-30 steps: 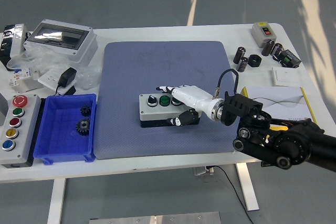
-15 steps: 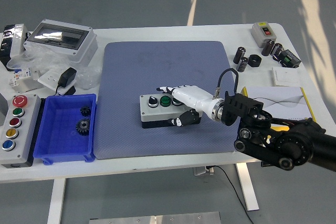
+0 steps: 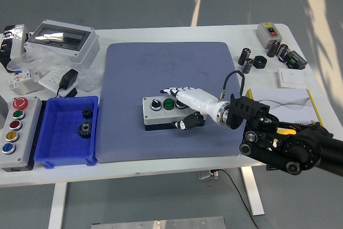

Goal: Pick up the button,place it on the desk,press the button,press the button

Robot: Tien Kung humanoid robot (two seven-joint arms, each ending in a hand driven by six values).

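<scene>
While buttons face up, button box (image 3: 161,112) lies lengthwise left-right under right hand (image 3: 188,103).

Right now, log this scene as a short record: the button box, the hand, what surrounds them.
button box: grey box lying flat near the middle of the blue mat, with a black knob and a green button on top
right hand: white hand on the box's right end, fingers over the top, thumb at the front side
left hand: not in view
blue bin: left of the mat, holds two dark gears
far left: panel with coloured buttons
</scene>
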